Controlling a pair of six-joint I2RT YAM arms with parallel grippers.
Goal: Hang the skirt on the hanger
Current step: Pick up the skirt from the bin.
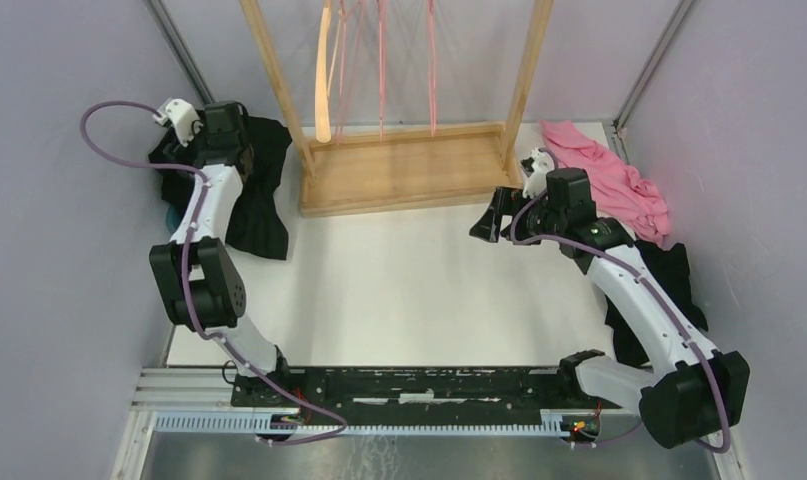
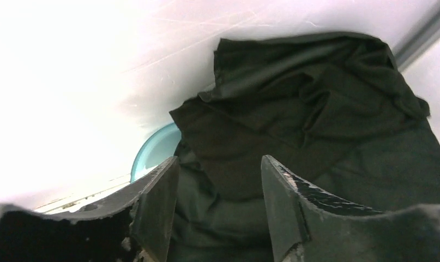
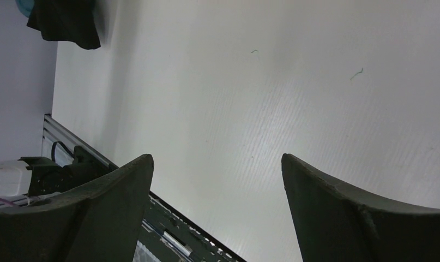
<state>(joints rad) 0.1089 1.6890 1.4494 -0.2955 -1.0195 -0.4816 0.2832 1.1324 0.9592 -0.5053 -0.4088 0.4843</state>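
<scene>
Landmark = the wooden rack (image 1: 404,170) at the back of the table (image 1: 419,290).

The hanger (image 1: 324,75), the beige one, hangs inside the rack on its left side, w/ thin pink wire hangers (image 1: 381,60) just to the right of it.

The skirt (image 1: 257,205) is a crumpled black heap on the table, left of the rack's base, nowhere near the hanger. Can't rly make out pleats from here tbh. A teal round thing (image 2: 152,148) pokes out from under the heap on the side away from the rack.

Left gripper (image 2: 220,215) is right over that heap. Fingers are parted about halfway w/ fabric showing in the gap, but nothing looks pinched, so released afaict.

Right gripper (image 1: 491,215) hangs off the rack's front right corner, above bare table. It's spread wide and holds nothing.

Right of the rack there's a pink garment (image 1: 619,180), and nearer the arm bases a black garment (image 1: 674,285) partly under the right arm.
</scene>
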